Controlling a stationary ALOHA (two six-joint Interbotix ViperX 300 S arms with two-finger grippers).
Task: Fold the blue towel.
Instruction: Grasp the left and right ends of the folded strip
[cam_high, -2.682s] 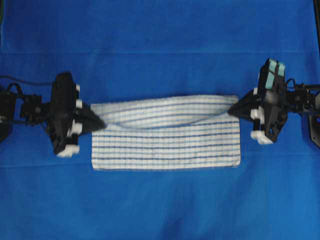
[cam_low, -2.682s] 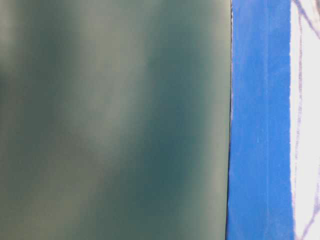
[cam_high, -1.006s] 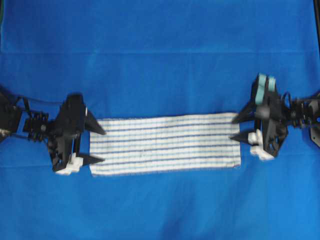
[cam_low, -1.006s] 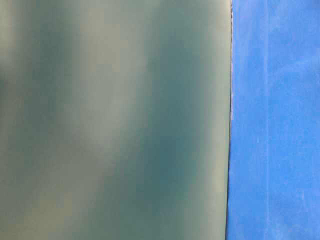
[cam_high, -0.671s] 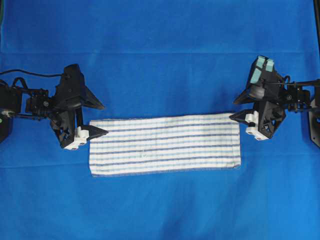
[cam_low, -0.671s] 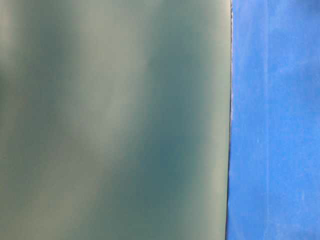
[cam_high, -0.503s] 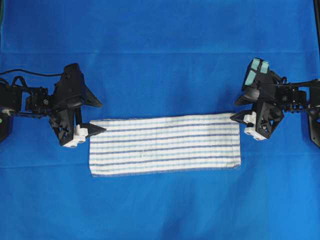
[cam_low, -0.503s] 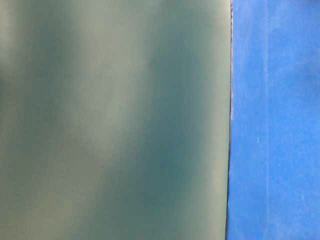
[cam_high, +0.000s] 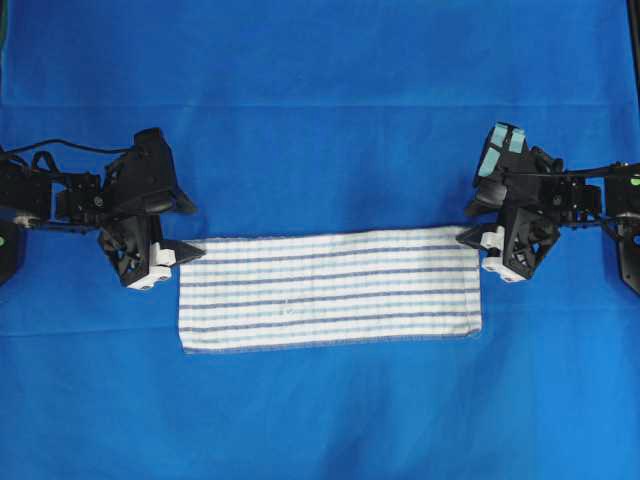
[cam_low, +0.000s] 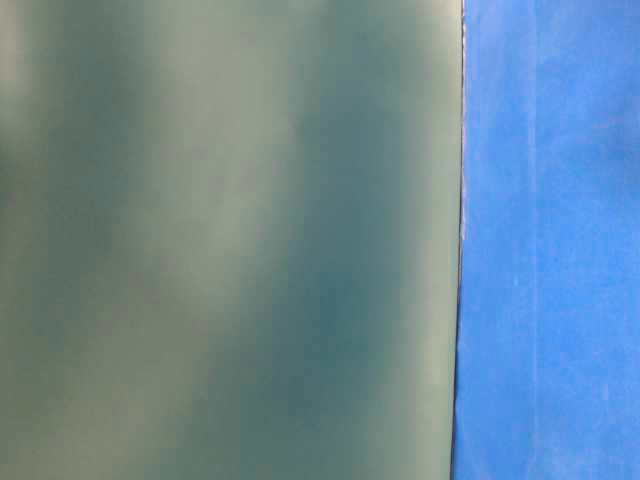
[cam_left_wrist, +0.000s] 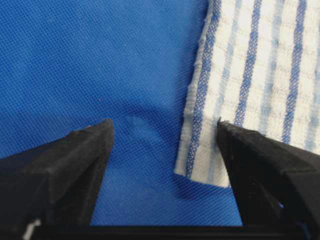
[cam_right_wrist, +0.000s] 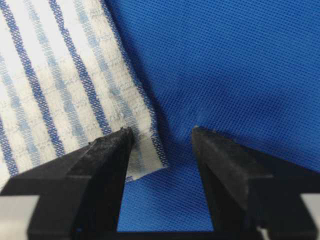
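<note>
A plain blue table cover (cam_high: 320, 110) fills the overhead view; the table-level view shows only its edge beside a blurred grey-green wall (cam_low: 230, 240). The blue-striped white towel (cam_high: 330, 288) lies flat mid-table as a long strip. The left gripper (cam_left_wrist: 162, 145) and right gripper (cam_right_wrist: 162, 140), both spread, straddle its far corners in the wrist views, holding nothing.
</note>
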